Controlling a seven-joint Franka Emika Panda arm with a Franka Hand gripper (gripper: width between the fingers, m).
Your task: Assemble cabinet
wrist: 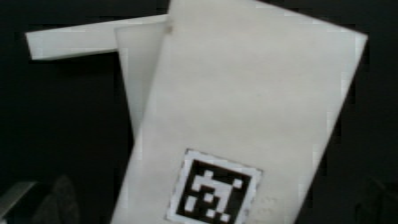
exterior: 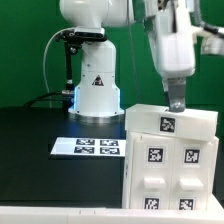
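The cabinet (exterior: 170, 150), at the lower right of the exterior view, looks like smooth white plastic with a faint sheen; its square tags are matt black-and-white print. The worktop (exterior: 40, 150) is matt black (no glare shows on it). The marker board (exterior: 87, 147) is flat, matt white. The tool (exterior: 176, 103) looks dull grey.

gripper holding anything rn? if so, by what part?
No. The gripper sits at the top edge of the cabinet, but the jaws are open, not closed on it.
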